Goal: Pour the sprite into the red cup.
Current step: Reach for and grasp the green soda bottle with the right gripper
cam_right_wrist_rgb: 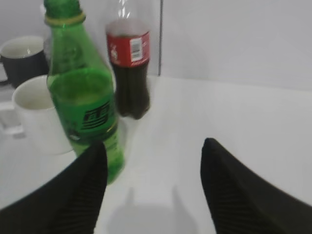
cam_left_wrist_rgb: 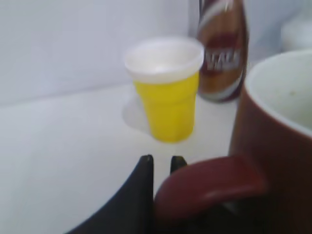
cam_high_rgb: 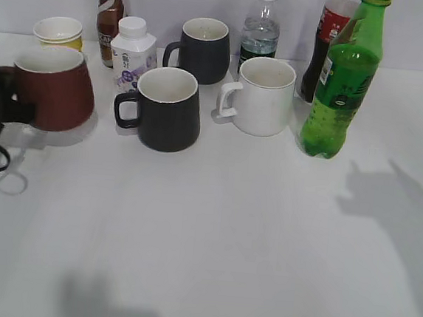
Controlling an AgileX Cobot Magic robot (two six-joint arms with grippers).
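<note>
The red cup is held just above the table's left, upright, white inside; the left wrist view shows its body and loop handle close up. My left gripper is at the cup's handle, fingers nearly together and closed on the handle. The sprite, a tall green bottle, stands upright at the right, cap on. In the right wrist view the sprite is just left of my right gripper, which is open, empty and apart from it. The right gripper is out of the exterior view.
Two black mugs and a white mug stand mid-table. Behind are a yellow paper cup, brown drink bottle, small white bottle, water bottle and cola bottle.
</note>
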